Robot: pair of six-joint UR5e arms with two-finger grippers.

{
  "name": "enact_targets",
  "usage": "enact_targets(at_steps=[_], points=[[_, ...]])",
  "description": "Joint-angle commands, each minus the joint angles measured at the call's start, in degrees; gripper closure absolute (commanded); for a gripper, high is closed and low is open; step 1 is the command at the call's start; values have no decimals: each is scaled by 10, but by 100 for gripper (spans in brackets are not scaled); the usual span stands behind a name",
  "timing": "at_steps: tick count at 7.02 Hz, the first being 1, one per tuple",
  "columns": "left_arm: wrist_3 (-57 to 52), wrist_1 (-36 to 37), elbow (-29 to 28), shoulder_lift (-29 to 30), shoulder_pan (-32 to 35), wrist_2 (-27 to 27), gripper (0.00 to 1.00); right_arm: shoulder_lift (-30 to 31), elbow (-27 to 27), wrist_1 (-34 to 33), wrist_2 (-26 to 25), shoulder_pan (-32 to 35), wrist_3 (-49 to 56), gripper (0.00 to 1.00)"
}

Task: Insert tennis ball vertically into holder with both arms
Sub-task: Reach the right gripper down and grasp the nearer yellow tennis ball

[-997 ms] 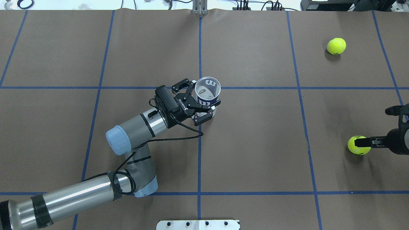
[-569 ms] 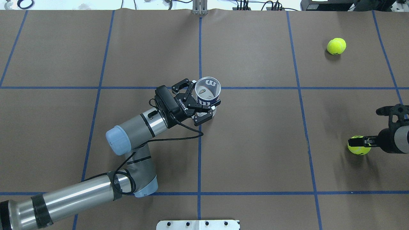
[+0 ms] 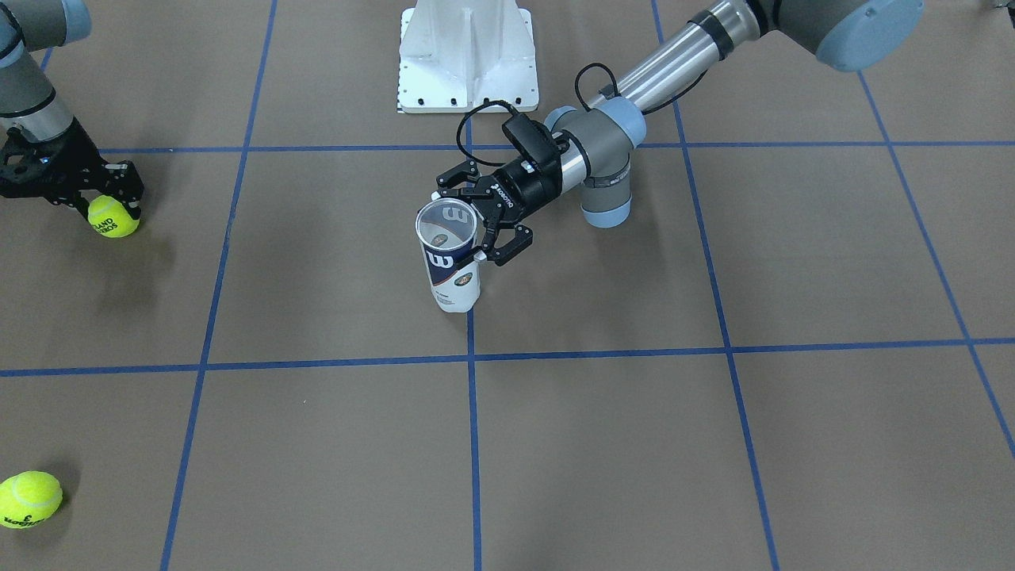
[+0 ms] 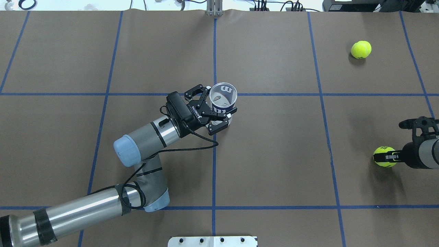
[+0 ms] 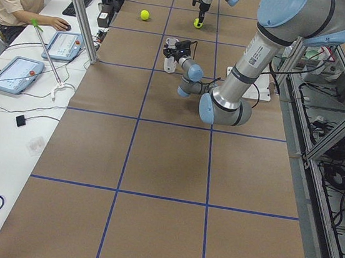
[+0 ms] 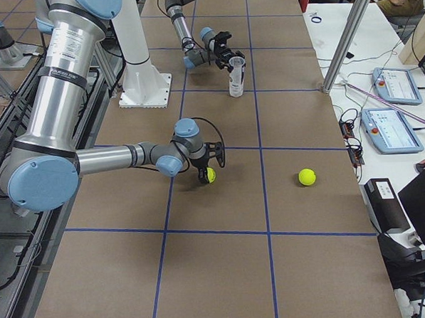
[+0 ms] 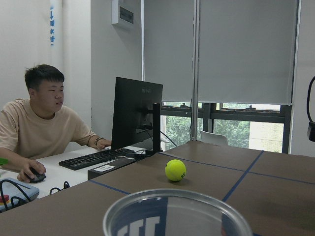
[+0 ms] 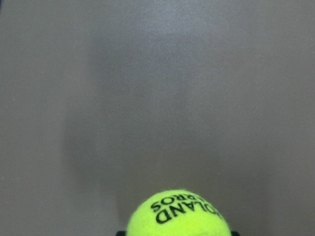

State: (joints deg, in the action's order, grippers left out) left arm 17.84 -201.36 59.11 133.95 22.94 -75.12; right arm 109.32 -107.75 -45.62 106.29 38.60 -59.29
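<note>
The jaws of the left gripper (image 4: 220,101) pinch the holder (image 4: 224,92), which stands upright at the centre of the overhead view with its mouth open upward. The left arm (image 4: 85,206) enters from the lower left, bends at the elbow and reaches to the upper right. At the right edge, the right gripper (image 4: 387,156) clamps a tennis ball (image 4: 380,158) low at the table (image 4: 274,154), wrist pointing down. We see brown paper with blue tape lines and a second ball (image 4: 360,49) at the upper right. An operator (image 7: 42,123) sits at a monitor (image 7: 135,115).
</note>
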Motion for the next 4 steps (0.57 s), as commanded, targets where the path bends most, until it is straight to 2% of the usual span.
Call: enact_targets(at_steps=[1,2,3,4], points=[[0,0,1,0,0,1,8,-17,-38,-36,85,56,1,100],[0,0,1,0,0,1,8,-71,-48,-86,135,107,1,100],[0,0,1,0,0,1,8,-138,-54,-150,143,116,1,100],[0,0,1,0,0,1,8,-221,-73,-260,143,120,0,100]])
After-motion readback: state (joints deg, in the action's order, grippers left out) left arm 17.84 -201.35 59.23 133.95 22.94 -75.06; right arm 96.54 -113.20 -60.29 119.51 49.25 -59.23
